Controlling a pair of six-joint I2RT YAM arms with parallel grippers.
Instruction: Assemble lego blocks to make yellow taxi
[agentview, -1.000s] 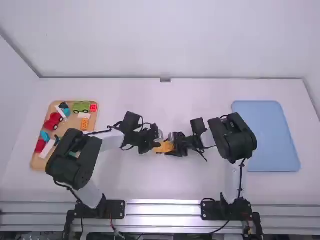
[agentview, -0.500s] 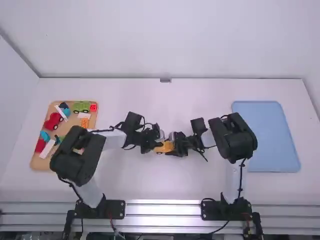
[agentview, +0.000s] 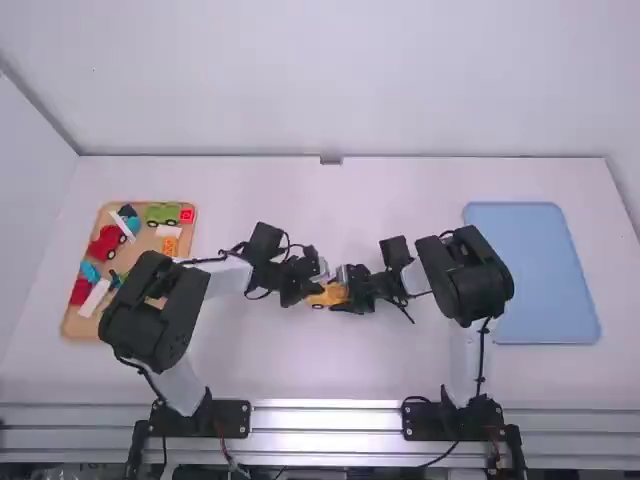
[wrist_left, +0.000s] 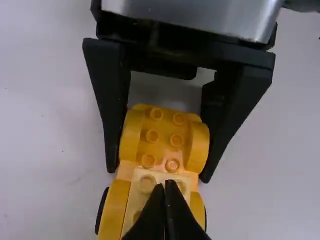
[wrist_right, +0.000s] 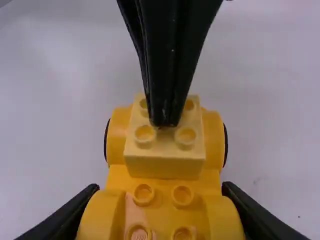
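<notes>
One yellow car (agentview: 323, 299), frame centre | right pincer (agentview: 340, 293) clamped on its sides | left pincer (agentview: 315, 288) narrow, tips together at its pale block (wrist_right: 165, 164)

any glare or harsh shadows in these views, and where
High view: bright glare along the middle of the metal rail at the table's near edge; left wrist view: a pale shine on the silvery part of the right gripper; right wrist view: small glints on the dark left gripper, soft light on the table and no hard-edged shadow.
</notes>
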